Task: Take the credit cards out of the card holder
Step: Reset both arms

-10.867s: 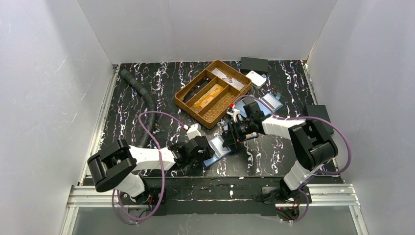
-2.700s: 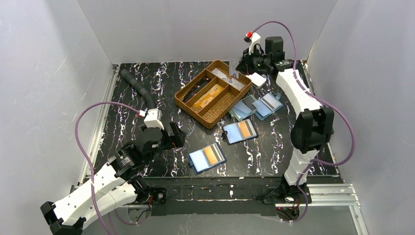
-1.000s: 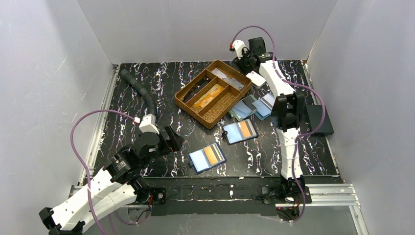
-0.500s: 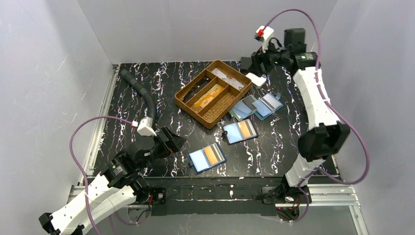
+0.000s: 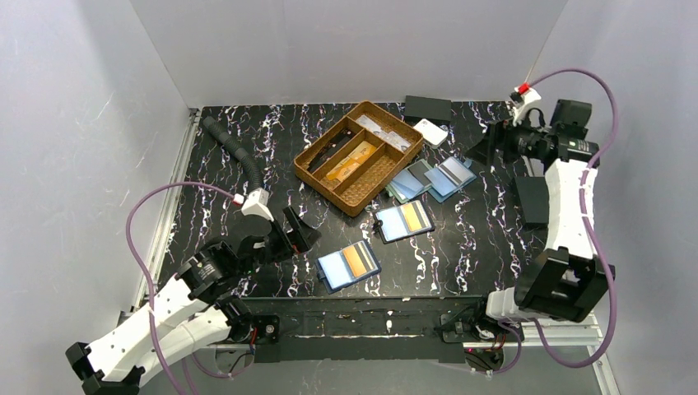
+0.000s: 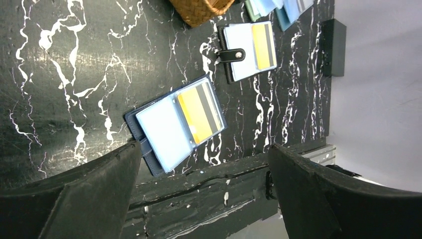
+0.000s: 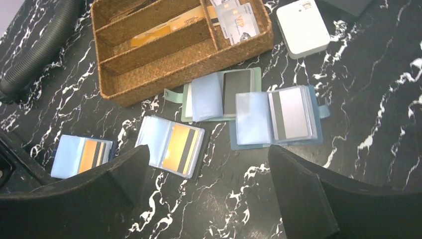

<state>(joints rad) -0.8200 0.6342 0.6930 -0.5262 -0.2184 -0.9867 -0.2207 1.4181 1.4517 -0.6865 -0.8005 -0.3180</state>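
Credit cards (image 5: 355, 260) sit in holders (image 5: 332, 270), apart from left gripper (image 5: 298, 233).

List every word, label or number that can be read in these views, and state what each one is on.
"VIP": on a pale grey plastic card in the end compartment of the brown woven divider tray.
Small mark on the white square box: too small to read.
Yellow-orange credit cards: dark stripes only, no print that can be read.
Nothing else is legible.
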